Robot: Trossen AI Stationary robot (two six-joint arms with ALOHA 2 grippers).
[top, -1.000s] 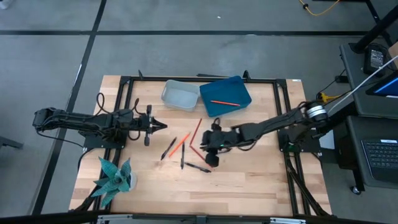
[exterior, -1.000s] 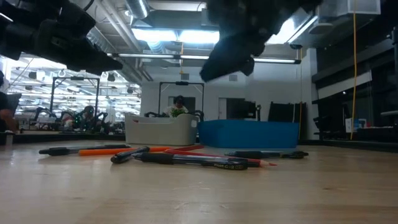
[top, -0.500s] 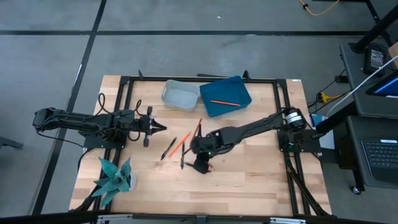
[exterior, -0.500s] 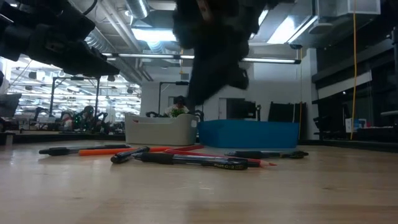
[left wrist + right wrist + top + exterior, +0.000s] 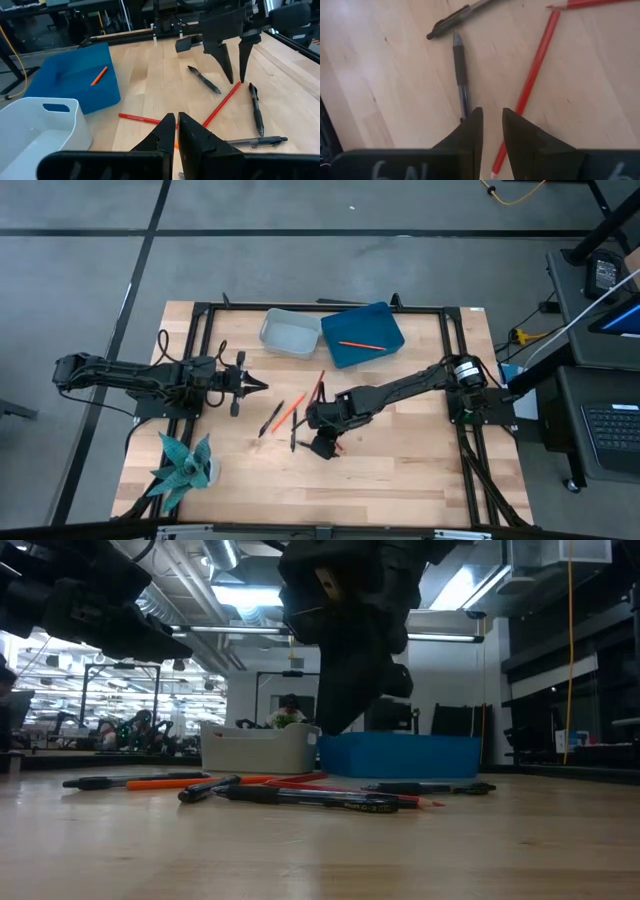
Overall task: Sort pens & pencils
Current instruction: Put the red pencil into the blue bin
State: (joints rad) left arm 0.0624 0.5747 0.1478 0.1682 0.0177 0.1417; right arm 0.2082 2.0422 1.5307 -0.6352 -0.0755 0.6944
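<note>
The pencils [image 5: 316,395] and the pens [image 5: 294,430] lie scattered together on the table [image 5: 400,470] in front of the two bins, one pencil [image 5: 360,343] already in the blue bin [image 5: 385,320]; the white bin [image 5: 290,335] looks empty. In my right wrist view a red pencil [image 5: 532,75] runs just beside one fingertip while a dark pen [image 5: 461,82] runs just beside the other, both near the gap. Risk, as I judge it: closing from here could catch both, or neither cleanly, since the two sticks converge toward the fingers and lie close (a thin pencil may also roll away when a finger nudges it). A second pen [image 5: 455,15] touches the tip end of the first, so dragging one could disturb the other. My right gripper [image 5: 322,438] hangs low over the cluster, fingers pointing down at the table, slightly parted with nothing between them; the arm reaches in from the right side, stretched long across the table. My left gripper [image 5: 250,384] waits at the left edge of the cluster, pointing toward it, fingers pressed together and holding nothing. I would want to centre on one stick before closing.
</note>
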